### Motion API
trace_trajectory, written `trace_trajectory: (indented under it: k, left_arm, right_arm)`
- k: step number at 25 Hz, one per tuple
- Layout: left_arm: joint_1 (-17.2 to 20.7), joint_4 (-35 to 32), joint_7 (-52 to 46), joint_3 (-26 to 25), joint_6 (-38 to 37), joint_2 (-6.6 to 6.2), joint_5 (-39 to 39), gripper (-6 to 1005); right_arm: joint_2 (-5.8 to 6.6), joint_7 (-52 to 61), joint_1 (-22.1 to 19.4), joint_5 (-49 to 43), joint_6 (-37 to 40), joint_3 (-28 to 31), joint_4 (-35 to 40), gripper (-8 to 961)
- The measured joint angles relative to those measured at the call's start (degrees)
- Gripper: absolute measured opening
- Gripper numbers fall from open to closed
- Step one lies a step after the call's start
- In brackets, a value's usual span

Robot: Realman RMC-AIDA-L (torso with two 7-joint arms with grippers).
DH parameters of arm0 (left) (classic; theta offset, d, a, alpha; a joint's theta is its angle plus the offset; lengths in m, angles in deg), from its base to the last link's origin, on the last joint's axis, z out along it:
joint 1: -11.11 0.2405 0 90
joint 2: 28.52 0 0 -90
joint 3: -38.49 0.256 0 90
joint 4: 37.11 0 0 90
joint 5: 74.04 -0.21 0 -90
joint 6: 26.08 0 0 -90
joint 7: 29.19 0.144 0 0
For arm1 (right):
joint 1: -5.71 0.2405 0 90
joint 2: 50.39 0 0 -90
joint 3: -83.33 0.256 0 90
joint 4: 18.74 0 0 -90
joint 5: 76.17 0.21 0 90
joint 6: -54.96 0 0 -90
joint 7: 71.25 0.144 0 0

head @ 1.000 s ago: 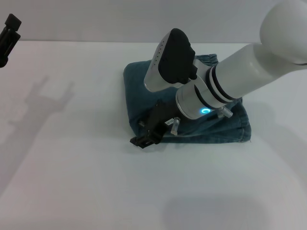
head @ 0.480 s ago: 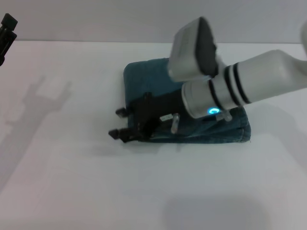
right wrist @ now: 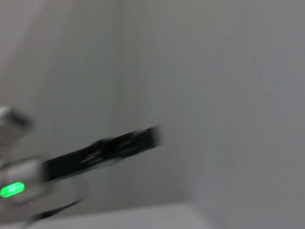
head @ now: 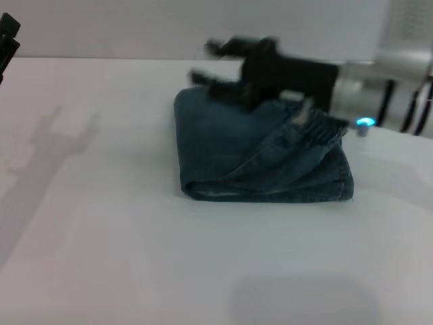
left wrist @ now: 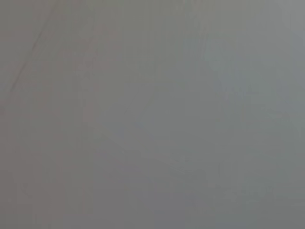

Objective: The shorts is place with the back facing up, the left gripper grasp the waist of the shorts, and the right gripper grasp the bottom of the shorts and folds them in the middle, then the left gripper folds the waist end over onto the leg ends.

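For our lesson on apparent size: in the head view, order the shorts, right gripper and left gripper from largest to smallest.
1. the shorts
2. the right gripper, though raised nearer the camera
3. the left gripper, mostly out of frame

A white table [head: 101,257] fills the frame; folded blue denim shorts [head: 257,152] lie on it, right of centre.

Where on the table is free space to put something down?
Bare table lies left of and in front of the folded shorts. Behind them it is crowded: the right tool hangs open over their far edge. The left tool sits at the far left.
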Motion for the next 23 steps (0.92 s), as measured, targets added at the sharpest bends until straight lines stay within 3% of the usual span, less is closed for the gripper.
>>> trace_trajectory:
  k: [5,13,15,19,23]
  left_arm:
    - [-0.13,1.54,0.87,-2.27,-0.16,0.14,0.08,856]
    - [-0.17,4.24,4.16,-3.96,-0.49,0.27,1.03,856]
    - [-0.17,4.24,4.16,-3.96,-0.49,0.27,1.03,856]
    - [-0.6,10.88,12.82,-4.24,-2.99,0.61,10.2,856]
    - [-0.93,14.35,15.13,-4.24,-4.5,0.63,14.15,856]
  right_arm:
    - [-0.06,-16.8,-2.55,12.74,0.67,7.86,-7.09,577]
    - [-0.11,-50.3,-4.3,41.63,10.81,14.64,-23.47,576]
    - [-0.15,-54.41,-4.82,47.28,12.49,15.18,-25.61,576]
    - [-0.18,-59.73,-6.17,57.69,13.15,15.66,-28.16,577]
    - [-0.15,-60.82,-7.41,66.38,12.84,16.94,-29.93,577]
